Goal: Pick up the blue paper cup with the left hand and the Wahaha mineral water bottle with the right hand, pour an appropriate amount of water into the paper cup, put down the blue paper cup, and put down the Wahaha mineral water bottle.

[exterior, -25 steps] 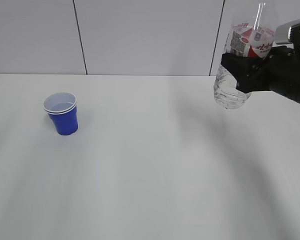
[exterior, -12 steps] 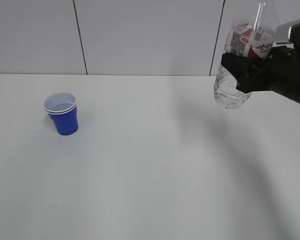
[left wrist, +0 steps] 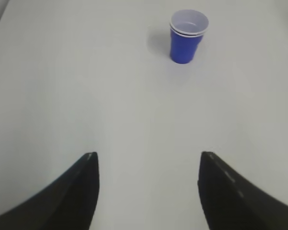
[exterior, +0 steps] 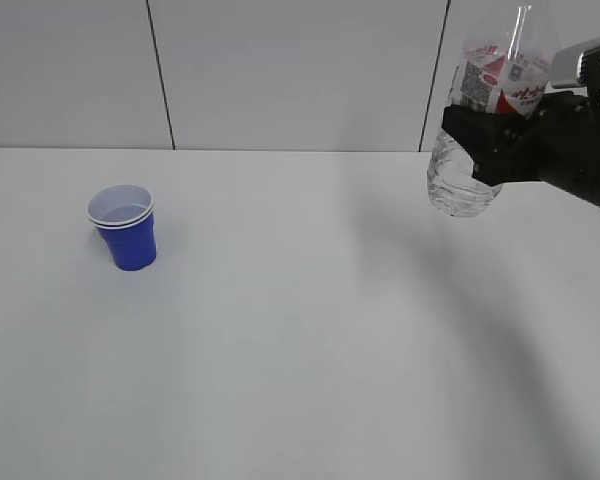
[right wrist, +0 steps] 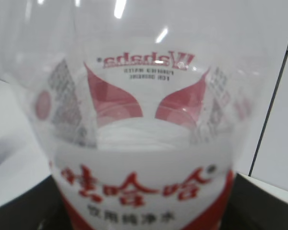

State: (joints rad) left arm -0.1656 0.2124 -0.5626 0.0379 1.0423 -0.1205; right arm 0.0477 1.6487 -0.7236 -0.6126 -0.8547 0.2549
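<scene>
The Wahaha mineral water bottle point(exterior: 477, 130) hangs upright, clear of the worktop point(exterior: 300, 330) at far right, clamped by the right hand point(exterior: 500, 150) and due straight down, while the blue paper cup point(exterior: 126, 227) stands alone ahead of the left hand point(left wrist: 146, 187), whose jaws gape empty.

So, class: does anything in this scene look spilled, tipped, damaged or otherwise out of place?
Nothing stands out. The blue paper cup stands upright on the dry white table; the right gripper holds the Wahaha bottle upright, clear of the table. No spill shows.
</scene>
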